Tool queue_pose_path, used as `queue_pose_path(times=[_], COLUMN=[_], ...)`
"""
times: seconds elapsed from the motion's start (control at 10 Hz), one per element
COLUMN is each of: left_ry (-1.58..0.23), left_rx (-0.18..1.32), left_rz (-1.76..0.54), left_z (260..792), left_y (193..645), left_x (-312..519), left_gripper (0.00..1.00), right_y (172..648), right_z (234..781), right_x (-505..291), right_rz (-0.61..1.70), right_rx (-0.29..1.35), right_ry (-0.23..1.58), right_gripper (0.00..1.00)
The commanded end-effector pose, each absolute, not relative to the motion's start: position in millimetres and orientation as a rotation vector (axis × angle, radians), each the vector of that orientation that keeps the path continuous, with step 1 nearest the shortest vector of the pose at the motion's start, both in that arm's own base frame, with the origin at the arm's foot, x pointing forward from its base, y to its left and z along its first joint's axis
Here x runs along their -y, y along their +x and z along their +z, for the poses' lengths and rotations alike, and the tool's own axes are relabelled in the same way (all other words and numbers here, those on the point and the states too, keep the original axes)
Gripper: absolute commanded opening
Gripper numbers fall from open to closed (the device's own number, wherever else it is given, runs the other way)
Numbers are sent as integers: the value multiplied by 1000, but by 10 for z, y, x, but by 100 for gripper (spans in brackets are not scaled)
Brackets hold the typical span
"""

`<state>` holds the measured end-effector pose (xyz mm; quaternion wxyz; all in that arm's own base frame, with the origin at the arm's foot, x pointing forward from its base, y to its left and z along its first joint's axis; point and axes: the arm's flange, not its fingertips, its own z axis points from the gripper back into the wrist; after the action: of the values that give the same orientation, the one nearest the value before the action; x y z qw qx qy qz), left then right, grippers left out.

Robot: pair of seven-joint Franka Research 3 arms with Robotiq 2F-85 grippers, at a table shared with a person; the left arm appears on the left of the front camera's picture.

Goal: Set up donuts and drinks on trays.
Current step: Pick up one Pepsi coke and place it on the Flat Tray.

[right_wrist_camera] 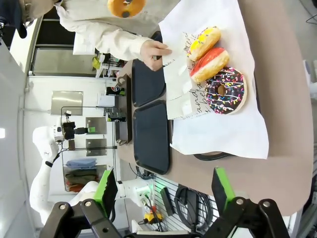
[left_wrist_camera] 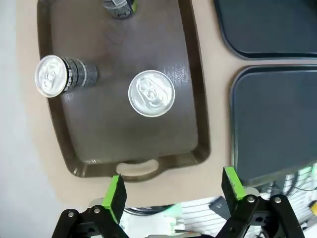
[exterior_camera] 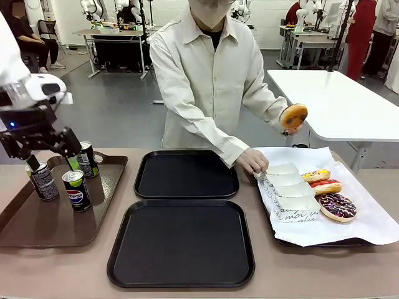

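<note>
My left tool [left_wrist_camera: 174, 191] hangs wide open low in the wrist view, above the brown tray [left_wrist_camera: 114, 139]. The nearest can [left_wrist_camera: 151, 93] stands mid-frame, so I should centre over its top and drop straight, clear of the other cans [left_wrist_camera: 54, 75]. My right tool [right_wrist_camera: 163, 191] is open too. The black trays [exterior_camera: 186, 174] sit centre of the front view, and the donuts [exterior_camera: 327, 187] lie at right.

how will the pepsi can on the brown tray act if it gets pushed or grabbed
The slim dark Pepsi soda can stands upright on the long brown plastic tray, tall for its narrow base, so a sideways push would probably tip it. Its glossy round wall looks slippery, and once down it would likely roll.
</note>
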<state>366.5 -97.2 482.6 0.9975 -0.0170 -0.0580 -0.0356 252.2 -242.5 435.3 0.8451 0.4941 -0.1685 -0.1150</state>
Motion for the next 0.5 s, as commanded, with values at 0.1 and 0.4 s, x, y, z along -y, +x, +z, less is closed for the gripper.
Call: queue_pose_path(times=[0.1, 0.4], left_ry=[-104, -3], left_rx=[227, 143], left_rz=[-71, -87], left_z=[4683, 4749], left_y=[3725, 3694], left_x=[855, 992], left_gripper=[100, 100], right_y=[2541, 2541], right_z=[4369, 4369], right_x=[2439, 2439], right_rz=[-247, -247], right_rx=[371, 371], right_ry=[1063, 1063], right_gripper=[100, 100])
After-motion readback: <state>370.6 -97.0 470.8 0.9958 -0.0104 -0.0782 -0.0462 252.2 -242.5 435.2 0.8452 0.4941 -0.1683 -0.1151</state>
